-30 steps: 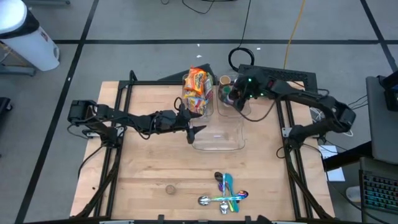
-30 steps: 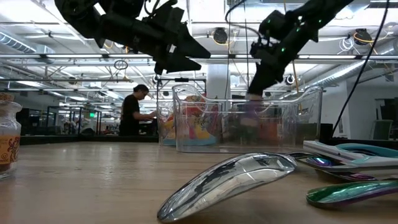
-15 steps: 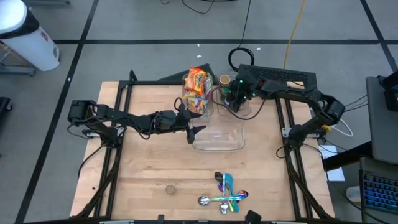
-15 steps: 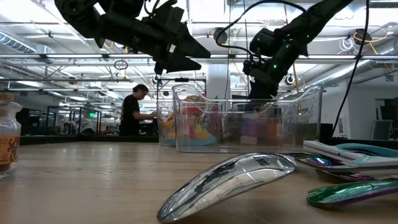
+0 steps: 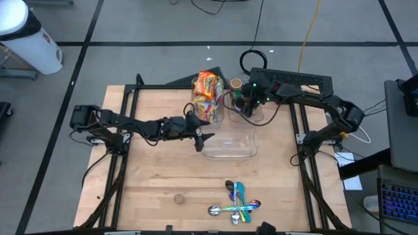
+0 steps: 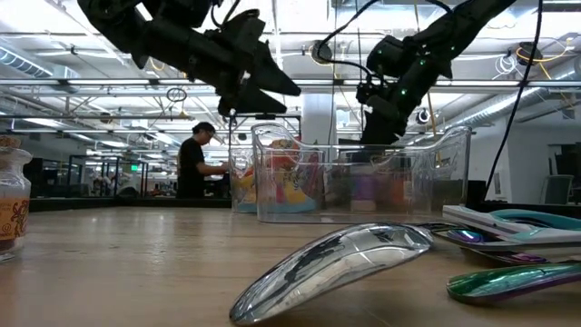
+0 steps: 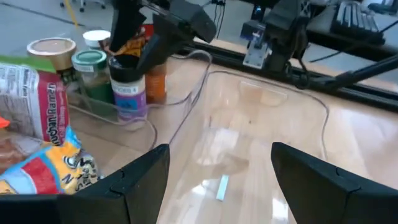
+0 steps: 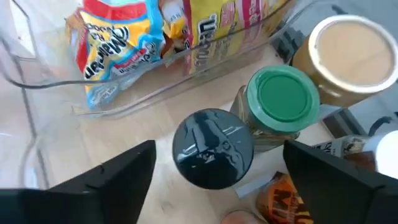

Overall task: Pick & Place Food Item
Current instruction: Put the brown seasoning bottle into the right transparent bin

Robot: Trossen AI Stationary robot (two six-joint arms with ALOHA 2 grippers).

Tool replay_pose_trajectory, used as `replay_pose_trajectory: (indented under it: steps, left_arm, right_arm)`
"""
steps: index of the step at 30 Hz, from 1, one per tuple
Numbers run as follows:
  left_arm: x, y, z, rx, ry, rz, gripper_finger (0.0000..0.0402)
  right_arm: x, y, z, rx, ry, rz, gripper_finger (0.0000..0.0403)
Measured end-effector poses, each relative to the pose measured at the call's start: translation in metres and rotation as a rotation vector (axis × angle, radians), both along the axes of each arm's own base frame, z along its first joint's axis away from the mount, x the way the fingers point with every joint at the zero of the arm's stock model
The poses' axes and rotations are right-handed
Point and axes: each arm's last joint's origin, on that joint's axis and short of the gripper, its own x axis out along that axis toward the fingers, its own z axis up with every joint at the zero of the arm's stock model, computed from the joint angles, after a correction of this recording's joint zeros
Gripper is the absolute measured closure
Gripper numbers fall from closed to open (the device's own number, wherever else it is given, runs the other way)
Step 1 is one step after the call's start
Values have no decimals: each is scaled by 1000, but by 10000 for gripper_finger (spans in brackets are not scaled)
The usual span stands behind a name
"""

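The large clear bin (image 5: 230, 145) sits near the middle of the wooden table (image 5: 157, 176) and serves as the landmark here; it holds nothing but a small pale scrap on its floor. Just behind it, at its far left corner, a second clear bin (image 5: 208, 109) is packed with colourful snack bags (image 8: 115, 37). Behind its far right corner a cluster of jars stands in another clear container: a black-lidded jar with a purple label (image 8: 211, 148), a green-lidded jar (image 8: 283, 96) touching it, and a tan-lidded jar (image 8: 348, 46) beyond that. The right gripper (image 5: 246, 104) hangs directly above the black-lidded jar, its fingers (image 8: 112, 180) spread wide to either side of the lid and apart from it, gripping nothing. The left gripper (image 5: 204, 136) hovers above the large clear bin's left edge, raised off the table, its fingers (image 7: 134, 180) also parted with nothing between them, pointing across the bin toward the jars. In front of the large clear bin, toward the near table edge, lies a small pile of shiny, iridescent spoons (image 5: 235, 202). Beyond the table, a person (image 6: 192, 162) stands in the room behind.
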Motion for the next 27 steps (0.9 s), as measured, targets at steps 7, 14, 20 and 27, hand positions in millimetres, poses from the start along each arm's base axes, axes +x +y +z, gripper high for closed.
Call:
replay_pose_trajectory:
  steps: [7,14,20,27]
  left_arm:
    - [-20,-18,25,-101,4,-172,117]
    - [-53,-84,32,-184,164,-437,117]
    - [-87,-134,6,-336,463,-339,117]
    - [-119,-186,-14,-566,599,-228,117]
  right_arm:
    - [-8,18,28,-51,-74,28,49]
    - [-22,55,64,-84,-174,96,62]
    - [-30,82,84,-107,-255,173,69]
    - [-29,98,90,-109,-290,228,69]
